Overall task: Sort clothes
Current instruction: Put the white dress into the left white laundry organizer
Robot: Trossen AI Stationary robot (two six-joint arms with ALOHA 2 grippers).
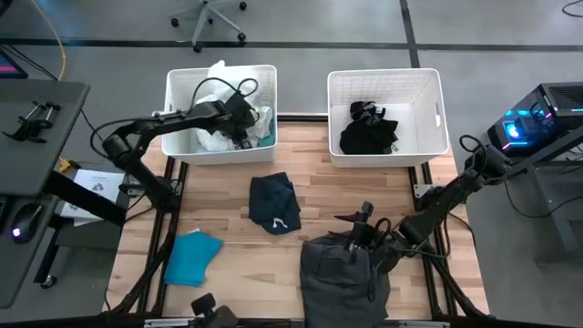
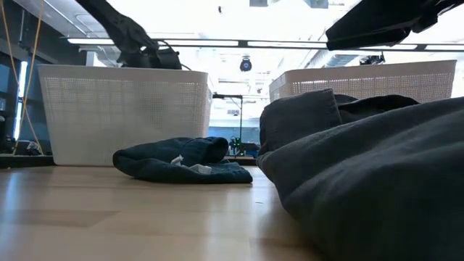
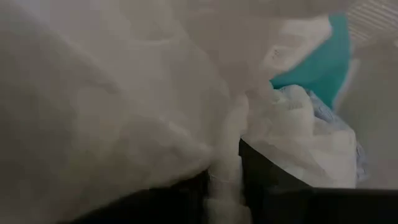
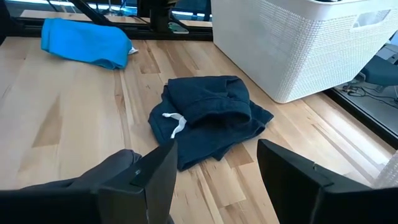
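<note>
Bright blue garment (image 1: 192,256): lies flat on the wooden surface (image 1: 228,196) at its near left, well apart from both arms.

Left basket (image 1: 178,82): white plastic, at the far left of the surface. Holds white cloth (image 1: 219,77), a teal piece (image 3: 323,62) and a pale blue piece (image 3: 329,134), bunched together.

Left gripper (image 1: 244,128): reaches down inside the left basket, among the white cloth. In the left wrist view white fabric is pinched in the narrow gap between its dark fingers (image 3: 267,177).

Navy garment (image 1: 274,202): crumpled with a white drawstring showing, in the middle of the surface, between the two baskets and nearer the viewer.

Dark grey garment (image 1: 342,273): the largest piece, heaped at the near edge of the surface, right of centre.

Right gripper (image 1: 360,239): hovers just over the far edge of the grey garment, fingers half open, nothing between them.

Right basket (image 1: 428,87): white plastic, far right. A black garment (image 1: 369,132) lies on its floor.
</note>
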